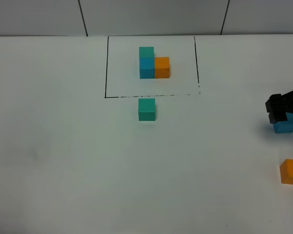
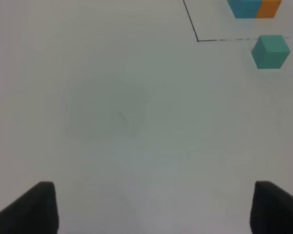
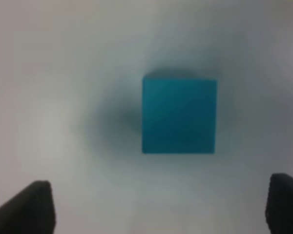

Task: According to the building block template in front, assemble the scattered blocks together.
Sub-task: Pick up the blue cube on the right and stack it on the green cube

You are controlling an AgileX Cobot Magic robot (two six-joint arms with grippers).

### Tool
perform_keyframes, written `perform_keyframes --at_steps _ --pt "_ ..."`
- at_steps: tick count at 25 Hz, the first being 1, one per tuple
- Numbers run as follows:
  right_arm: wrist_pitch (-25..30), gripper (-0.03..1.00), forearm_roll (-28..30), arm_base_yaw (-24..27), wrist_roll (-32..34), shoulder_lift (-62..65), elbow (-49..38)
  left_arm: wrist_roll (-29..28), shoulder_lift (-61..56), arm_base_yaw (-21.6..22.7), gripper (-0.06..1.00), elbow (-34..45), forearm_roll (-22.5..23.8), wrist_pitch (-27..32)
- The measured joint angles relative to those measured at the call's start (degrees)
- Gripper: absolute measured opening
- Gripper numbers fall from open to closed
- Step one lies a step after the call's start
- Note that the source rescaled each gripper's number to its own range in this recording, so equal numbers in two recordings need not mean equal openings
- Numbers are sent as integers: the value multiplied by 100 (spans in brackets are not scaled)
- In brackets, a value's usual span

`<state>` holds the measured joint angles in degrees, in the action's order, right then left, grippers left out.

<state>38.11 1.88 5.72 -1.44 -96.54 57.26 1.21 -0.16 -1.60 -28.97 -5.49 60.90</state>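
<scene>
The template is an L of teal-green, blue and orange cubes inside a black-lined rectangle at the back; part of it shows in the left wrist view. A loose teal-green cube sits just in front of the frame, also in the left wrist view. The loose sky-blue cube lies at the far right, partly under my right gripper. In the right wrist view this gripper is open, directly above the blue cube. The loose orange cube lies nearer, at the right edge. My left gripper is open over bare table.
The white table ends at a grey panelled wall at the back. The black frame line runs between the template and the loose teal-green cube.
</scene>
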Motion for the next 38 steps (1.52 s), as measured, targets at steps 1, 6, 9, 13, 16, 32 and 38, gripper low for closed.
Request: perform_keyframes --at_steps 1,6,9,13,16,32,38 --pt "-23 74 0 0 -12 -83 33 0 0 0 82 0 0 0" --pt "-29 75 0 30 -35 -489 249 0 0 0 82 0 -3 0" --pt "-55 75 0 90 -35 -631 313 0 0 0 82 0 -3 0" --pt "-89 75 0 153 -35 -749 330 0 0 0 82 0 -3 0" --pt "-99 75 5 164 -36 -773 330 0 0 0 82 0 -3 0" --pt "-348 75 15 249 -103 -1058 330 0 0 0 82 0 -3 0" --pt "-461 75 -25 255 -137 -1168 330 0 0 0 82 0 -3 0"
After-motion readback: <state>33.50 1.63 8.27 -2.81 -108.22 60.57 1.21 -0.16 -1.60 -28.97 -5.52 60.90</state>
